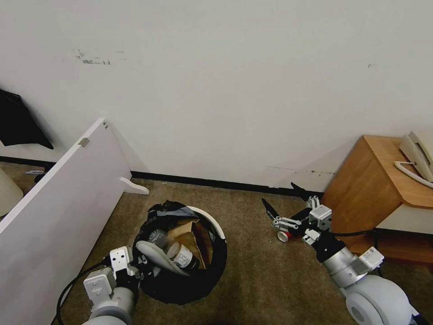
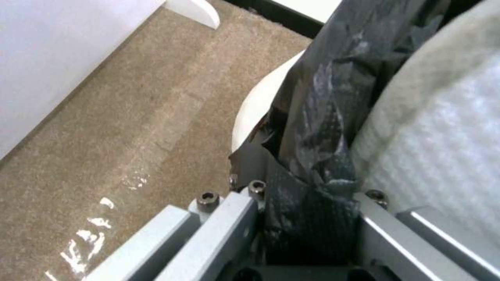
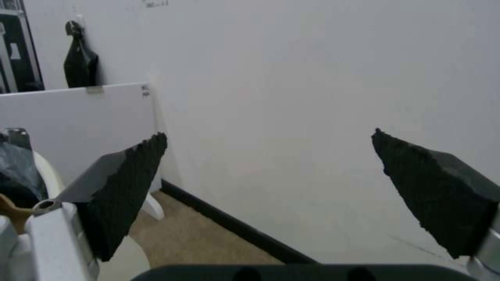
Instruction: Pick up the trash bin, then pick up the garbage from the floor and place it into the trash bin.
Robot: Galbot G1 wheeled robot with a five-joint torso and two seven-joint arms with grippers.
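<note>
Low in the frame's centre-left, my left gripper (image 1: 137, 266) clamps the black-bag-lined round white plastic trash bin (image 1: 216, 225) by its rim; right of it, my right gripper (image 1: 282, 202) gapes empty above a red can (image 1: 284, 235).

Trash bin (image 1: 218, 228), white w/ black bag liner, lower centre of frame on carpet; holds white slipper (image 1: 155, 256), bottle (image 1: 182, 255), brown paper bag (image 1: 189, 234). Red can (image 1: 284, 235) centre-right.

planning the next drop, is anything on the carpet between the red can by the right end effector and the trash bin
Nothing visible. The red can lies just under the open right end effector, and the stretch of carpet from there to the trash bin, held at its rim by the left end effector, is bare.
</note>
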